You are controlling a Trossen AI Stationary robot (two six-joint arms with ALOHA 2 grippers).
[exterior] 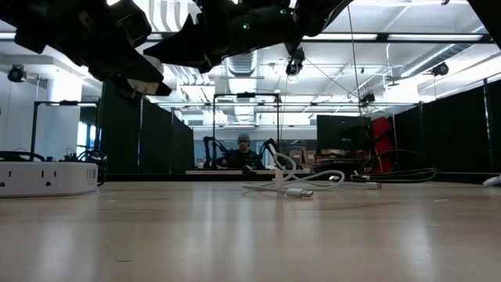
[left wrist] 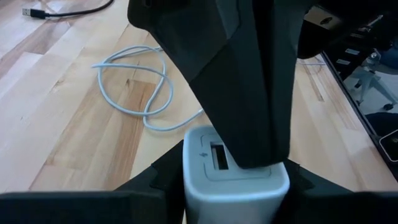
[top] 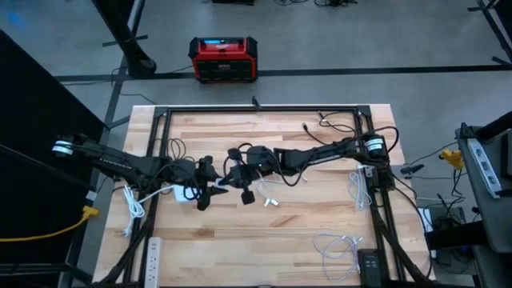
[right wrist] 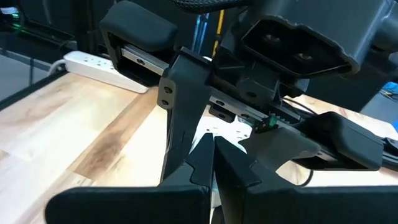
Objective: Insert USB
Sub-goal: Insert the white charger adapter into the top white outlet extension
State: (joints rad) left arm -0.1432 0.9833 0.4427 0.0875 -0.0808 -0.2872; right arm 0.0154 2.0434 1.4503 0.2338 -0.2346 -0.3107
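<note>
The left gripper (left wrist: 236, 186) is clamped on a smooth white USB charger block (left wrist: 233, 180), lifted near the middle of the wooden table (top: 320, 216). The right gripper (right wrist: 214, 155), fingers pressed together, hangs just above its slot. A white cable (left wrist: 140, 87) lies curled nearby.

Charger block (left wrist: 233, 177) in left end effector (top: 210, 188); right end effector (top: 240, 172) just beside; cable (top: 270, 200) near.

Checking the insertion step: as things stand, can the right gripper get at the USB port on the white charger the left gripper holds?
Probably yes. The left gripper holds the white charger port-side outward, and the right gripper sits right at it; its dark finger overlaps the port.
</note>
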